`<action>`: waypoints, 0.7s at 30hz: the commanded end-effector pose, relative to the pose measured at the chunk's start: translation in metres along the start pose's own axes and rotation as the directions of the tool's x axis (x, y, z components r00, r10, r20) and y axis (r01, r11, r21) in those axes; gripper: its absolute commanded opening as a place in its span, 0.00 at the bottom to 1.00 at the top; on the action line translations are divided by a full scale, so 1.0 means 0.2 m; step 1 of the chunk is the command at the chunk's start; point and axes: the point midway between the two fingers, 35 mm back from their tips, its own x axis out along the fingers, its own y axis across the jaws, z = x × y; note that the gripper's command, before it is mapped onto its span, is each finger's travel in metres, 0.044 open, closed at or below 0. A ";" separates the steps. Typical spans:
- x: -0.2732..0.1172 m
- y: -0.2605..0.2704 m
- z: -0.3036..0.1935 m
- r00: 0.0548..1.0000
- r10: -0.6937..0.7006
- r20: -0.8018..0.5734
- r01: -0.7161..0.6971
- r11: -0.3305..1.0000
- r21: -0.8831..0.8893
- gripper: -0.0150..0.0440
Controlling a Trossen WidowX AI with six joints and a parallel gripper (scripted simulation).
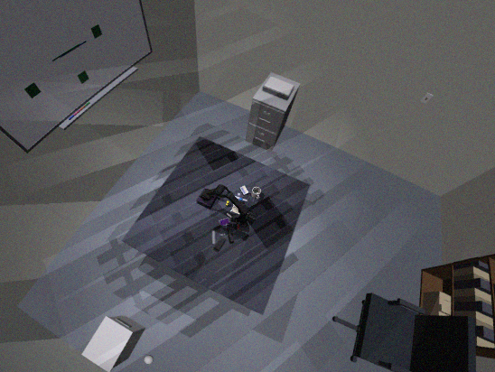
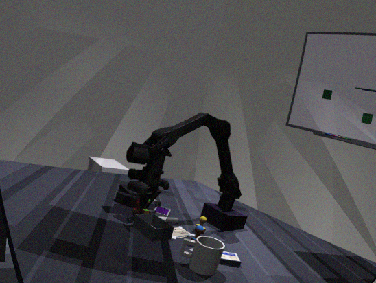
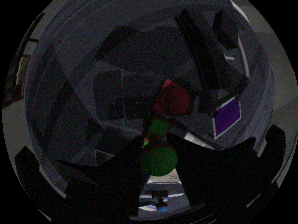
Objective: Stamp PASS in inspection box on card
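Observation:
My gripper (image 3: pixel 153 139) is shut on the green-knobbed stamp (image 3: pixel 159 160), low over the far side of the bench. Its lettering is not readable, and it is too dark to tell whether its base touches the bench. A red-knobbed stamp (image 3: pixel 175 99) stands close beside it. The purple ink pad (image 1: pixel 224 222) (image 2: pixel 162 211) (image 3: pixel 227 117) lies open, to the right in the wrist view. The pale card (image 1: pixel 235 209) (image 2: pixel 180 233) lies flat between the pad and the mug; its box and any print are not readable.
A dark open tray (image 2: pixel 152 227) stands close to the gripper, with a pale tube (image 2: pixel 170 219) behind it. Yellow-knobbed (image 2: pixel 203 218) and blue-knobbed (image 2: pixel 200 229) stamps stand near the card. A grey mug (image 1: pixel 256 191) (image 2: pixel 206 255) and a small white-and-blue box (image 1: pixel 244 190) (image 2: pixel 230 257) are beyond.

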 end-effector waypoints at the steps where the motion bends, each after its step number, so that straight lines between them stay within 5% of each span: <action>1: -0.02 0.01 0.00 1.000 0.004 0.002 -0.004 1.000 0.000 0.25; 21: -0.07 0.01 0.00 1.000 0.005 0.002 -0.005 1.000 0.000 0.25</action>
